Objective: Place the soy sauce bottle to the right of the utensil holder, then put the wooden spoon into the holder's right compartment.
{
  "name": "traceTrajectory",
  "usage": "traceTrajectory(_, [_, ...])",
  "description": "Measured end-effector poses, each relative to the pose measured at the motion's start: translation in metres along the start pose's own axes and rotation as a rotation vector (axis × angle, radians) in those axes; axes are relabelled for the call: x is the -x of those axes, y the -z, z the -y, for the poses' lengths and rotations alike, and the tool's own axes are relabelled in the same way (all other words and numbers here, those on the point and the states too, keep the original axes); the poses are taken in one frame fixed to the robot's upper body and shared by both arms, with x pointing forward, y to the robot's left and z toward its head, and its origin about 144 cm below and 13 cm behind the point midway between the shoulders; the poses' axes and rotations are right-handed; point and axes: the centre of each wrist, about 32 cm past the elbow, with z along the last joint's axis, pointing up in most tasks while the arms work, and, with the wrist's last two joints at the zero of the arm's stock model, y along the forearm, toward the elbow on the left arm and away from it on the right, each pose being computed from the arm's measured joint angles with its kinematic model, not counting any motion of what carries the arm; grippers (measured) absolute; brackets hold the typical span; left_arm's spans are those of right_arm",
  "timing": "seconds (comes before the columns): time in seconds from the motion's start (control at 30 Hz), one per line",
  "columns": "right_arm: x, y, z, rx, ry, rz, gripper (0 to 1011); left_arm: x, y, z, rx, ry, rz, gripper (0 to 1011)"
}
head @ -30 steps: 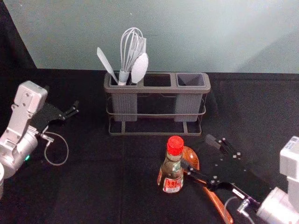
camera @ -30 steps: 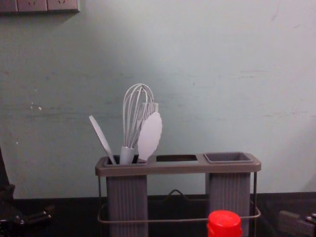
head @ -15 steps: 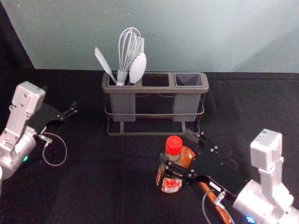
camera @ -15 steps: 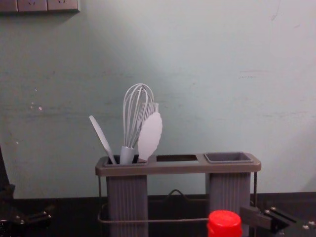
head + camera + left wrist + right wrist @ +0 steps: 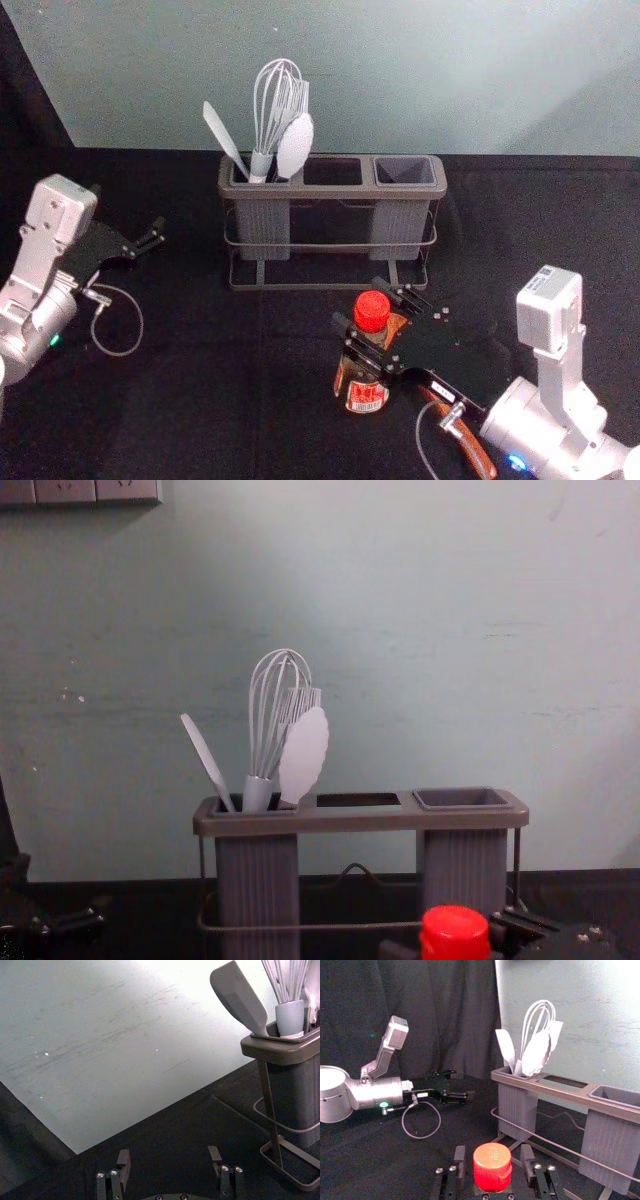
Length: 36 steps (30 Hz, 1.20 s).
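At the near right of the black-covered counter (image 5: 190, 420), the wooden spoon (image 5: 472, 451) lies with its handle slanting toward the near right and its bowl just beside the soy sauce bottle, partly hidden under the right arm. The soy sauce bottle (image 5: 366, 397) stands upright, red cap on top, on the near side of the utensil holder and in line with its right half. Around it reaches the right gripper (image 5: 360, 304), coming from the right over the spoon; its fingers are closing, one on each side of the bottle, and the right wrist view shows gaps between them and the red cap. Well apart, on the left of the counter, the left gripper (image 5: 128, 207) is parked with its fingers spread. Farther off, the utensil holder (image 5: 333, 191) stands upright on its wire frame. Its left compartment carries a whisk (image 5: 268, 110), a pale spatula (image 5: 222, 136) leaning left, a white scalloped utensil (image 5: 295, 147) and a bristled brush (image 5: 303, 98) behind that. To the right of the middle opening sits the grey right compartment (image 5: 405, 172). Beyond everything rises a pale, scuffed wall (image 5: 450, 70).
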Motion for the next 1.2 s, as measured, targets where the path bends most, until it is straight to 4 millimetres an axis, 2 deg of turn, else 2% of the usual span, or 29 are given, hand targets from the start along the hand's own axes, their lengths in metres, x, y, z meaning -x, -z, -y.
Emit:
traceTrajectory(0.2, [0.0, 0.0, 0.0, 0.001, -0.001, 0.001, 536, 0.0, 0.0, 0.0, 0.0, 0.0, 0.0, 1011])
traceTrajectory(0.27, [0.001, 0.0, 0.0, 0.001, -0.002, 0.0, 448, 0.0, 0.0, 0.0, 0.0, 0.0, 0.0, 1011])
traceTrajectory(0.37, [0.001, -0.001, 0.0, -0.001, -0.003, -0.003, 385, 0.0, 0.0, 0.0, 0.0, 0.0, 0.0, 1011])
traceTrajectory(0.8, [0.001, -0.02, 0.006, -0.051, -0.002, 0.003, 383, 0.0, 0.0, 0.0, 0.0, 0.0, 0.0, 1011])
traceTrajectory(1.2, [-0.021, -0.03, 0.029, -0.075, 0.104, 0.026, 383, 0.0, 0.0, 0.0, 0.0, 0.0, 0.0, 1011])
